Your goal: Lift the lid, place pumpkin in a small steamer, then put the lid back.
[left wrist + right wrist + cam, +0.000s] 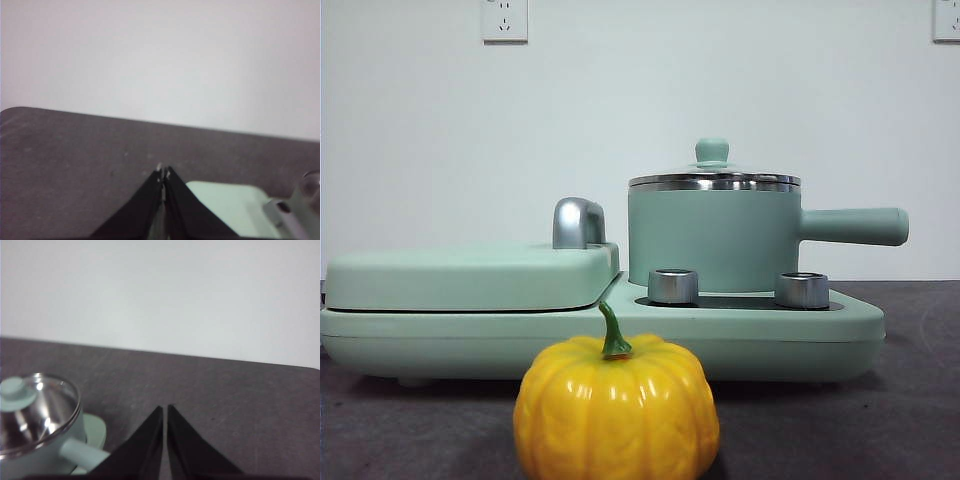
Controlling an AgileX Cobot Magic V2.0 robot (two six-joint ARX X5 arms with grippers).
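A plain white wall [640, 120] rises behind the dark grey table [410, 430], lit evenly and without hard shadows. Two white power sockets sit high on that wall: one [504, 20] toward its left, the other [946, 20] at its right edge, cut off.

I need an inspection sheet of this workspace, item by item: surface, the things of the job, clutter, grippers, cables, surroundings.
Surface: dark grey table, bare where visible.
Lid: the lid sits closed on the small steamer, knob on top.
Small steamer: stands on the appliance base behind two silver knobs, handle pointing sideways.
Pumpkin: the pumpkin stands upright on the table before the base, nearest the front camera.
Clutter: grill cover closed beside the steamer; nothing else seen.
Grippers: left gripper and right gripper both shut, empty, above the table.
Cables: nothing seen.
Surroundings: white wall with two wall sockets.
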